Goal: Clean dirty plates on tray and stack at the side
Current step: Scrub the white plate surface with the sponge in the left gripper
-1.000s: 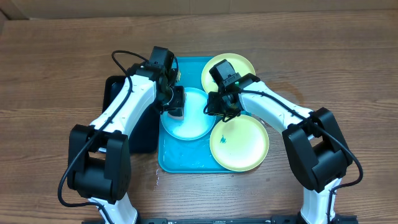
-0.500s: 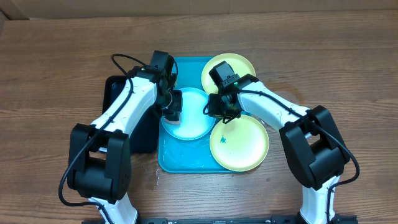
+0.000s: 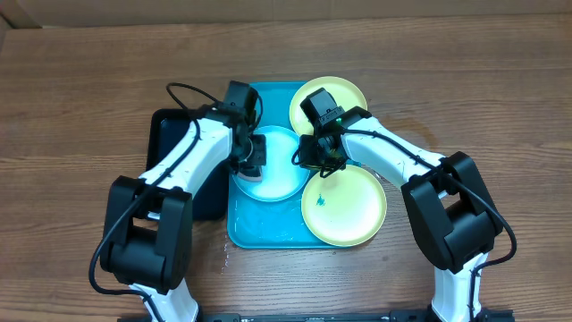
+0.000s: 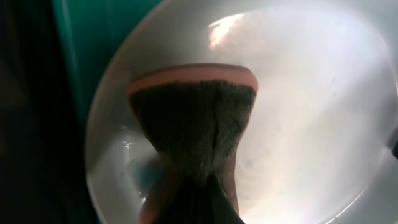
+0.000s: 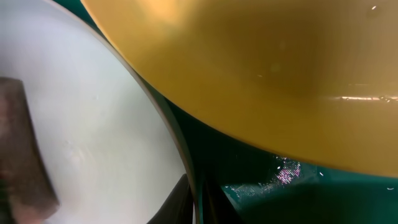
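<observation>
The turquoise tray [image 3: 268, 231] holds a light blue plate [image 3: 277, 174]. My left gripper [image 3: 251, 159] is shut on a sponge [image 4: 193, 118] with a green scouring face and an orange layer, pressed on the plate's left part [image 4: 311, 124]. My right gripper [image 3: 313, 157] is shut on the right rim of the light blue plate [image 5: 93, 124], with its fingertips [image 5: 198, 200] either side of the rim. One yellow-green plate [image 3: 344, 94] lies at the tray's back right. Another [image 3: 353, 210], at the front right, has a small teal smudge [image 3: 320, 202].
A smaller black tray [image 3: 165, 134] lies left of the turquoise tray, under my left arm. A yellow-green plate [image 5: 249, 74] overhangs the wet tray floor [image 5: 311, 193] close to my right gripper. Wooden table surrounds both trays.
My left gripper has moved the sponge a little toward the front across the light blue plate. My right gripper has stayed on the plate's rim.
</observation>
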`<state>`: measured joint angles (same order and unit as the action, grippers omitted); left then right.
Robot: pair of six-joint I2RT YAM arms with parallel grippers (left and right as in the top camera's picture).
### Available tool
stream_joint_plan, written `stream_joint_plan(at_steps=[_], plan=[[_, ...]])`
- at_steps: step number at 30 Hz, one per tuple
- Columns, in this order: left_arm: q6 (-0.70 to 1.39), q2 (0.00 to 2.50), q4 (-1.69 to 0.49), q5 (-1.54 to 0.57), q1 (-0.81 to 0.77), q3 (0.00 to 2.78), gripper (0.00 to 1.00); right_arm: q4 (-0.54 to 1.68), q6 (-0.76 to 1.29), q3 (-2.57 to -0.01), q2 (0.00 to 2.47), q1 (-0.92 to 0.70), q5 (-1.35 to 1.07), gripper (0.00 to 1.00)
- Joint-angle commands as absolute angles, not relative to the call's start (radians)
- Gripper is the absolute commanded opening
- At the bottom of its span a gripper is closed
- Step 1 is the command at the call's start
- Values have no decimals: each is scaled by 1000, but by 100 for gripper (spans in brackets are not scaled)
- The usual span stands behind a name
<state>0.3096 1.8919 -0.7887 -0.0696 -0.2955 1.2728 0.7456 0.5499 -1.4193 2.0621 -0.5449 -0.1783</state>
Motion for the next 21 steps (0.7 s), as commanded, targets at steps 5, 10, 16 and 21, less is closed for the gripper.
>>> stream_joint_plan(at_steps=[5, 10, 16, 21], plan=[[392, 1981, -777, -52, -302, 1259, 4, 745, 550, -1419, 2072, -552, -176, 8], [360, 2021, -773, -134, -299, 1264, 4, 745, 550, -1419, 2072, -552, -176, 8], [291, 2004, -750, -384, -290, 1290, 4, 744, 550, -1419, 2072, -552, -176, 8], [292, 1963, -756, -476, -277, 1372, 4, 745, 550, -1419, 2072, -552, -176, 8]])
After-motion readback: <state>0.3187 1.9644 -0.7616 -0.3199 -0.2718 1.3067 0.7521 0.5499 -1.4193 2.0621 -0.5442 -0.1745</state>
